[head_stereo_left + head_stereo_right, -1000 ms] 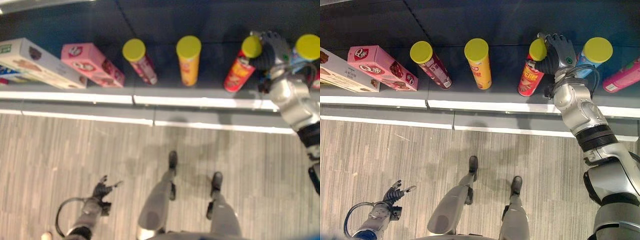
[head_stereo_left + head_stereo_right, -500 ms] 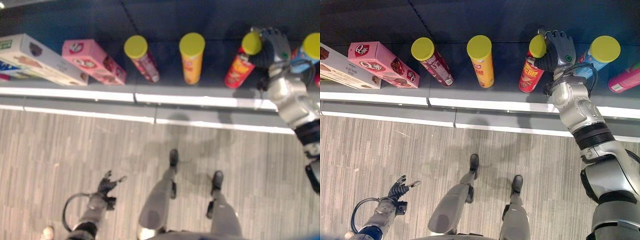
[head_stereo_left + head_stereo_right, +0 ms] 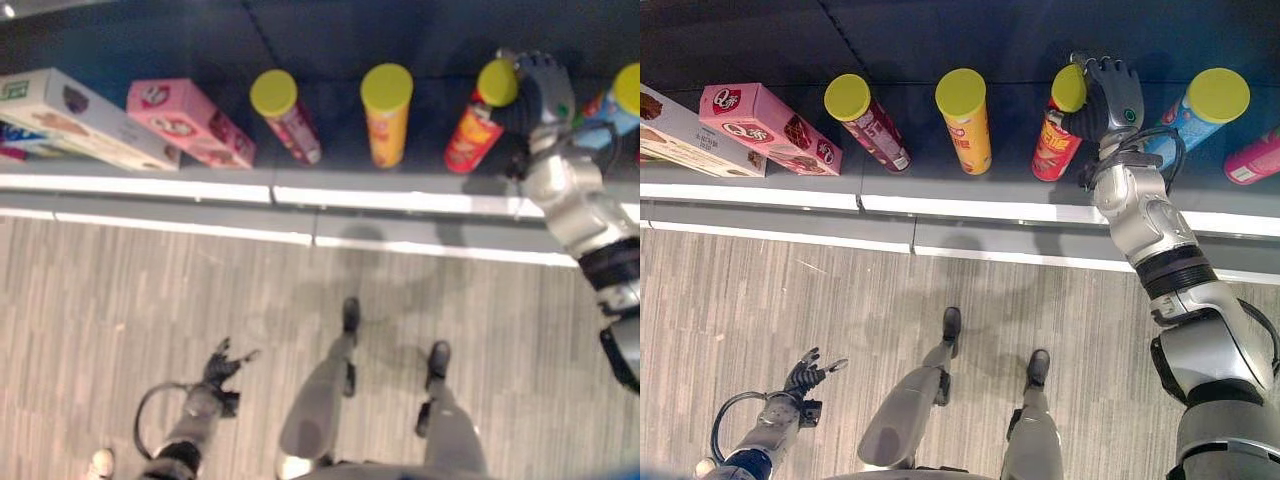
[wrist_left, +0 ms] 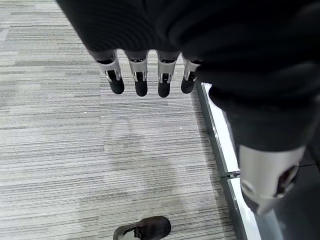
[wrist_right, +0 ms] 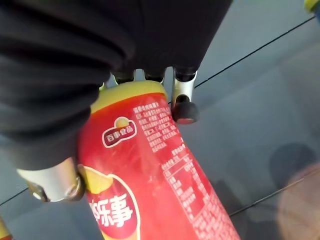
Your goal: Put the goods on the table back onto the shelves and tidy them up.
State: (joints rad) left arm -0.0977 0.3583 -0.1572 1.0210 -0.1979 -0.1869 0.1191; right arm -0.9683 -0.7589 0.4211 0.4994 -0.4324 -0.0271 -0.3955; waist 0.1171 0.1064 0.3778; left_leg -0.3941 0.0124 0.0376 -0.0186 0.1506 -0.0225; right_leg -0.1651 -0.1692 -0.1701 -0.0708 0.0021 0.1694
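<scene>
Right hand point(image 3: 1110, 98): your fingers curl round the yellow-lidded top of the red cylindrical crisp can point(image 3: 1052, 140).
Can: upright on the dark shelf point(image 3: 1010, 175), right of the orange can point(image 3: 966, 122).
Left hand point(image 4: 150, 65): fingers relaxed, empty, over the grey floor point(image 4: 75, 150).

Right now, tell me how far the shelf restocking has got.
Done: two boxes, a white box and a pink box, plus a maroon can, an orange can and a blue can already stand on the shelf. In hand: the right hand has its fingers round the red can, placing it in the row. The left hand hangs open over the floor. Left: releasing it.
</scene>
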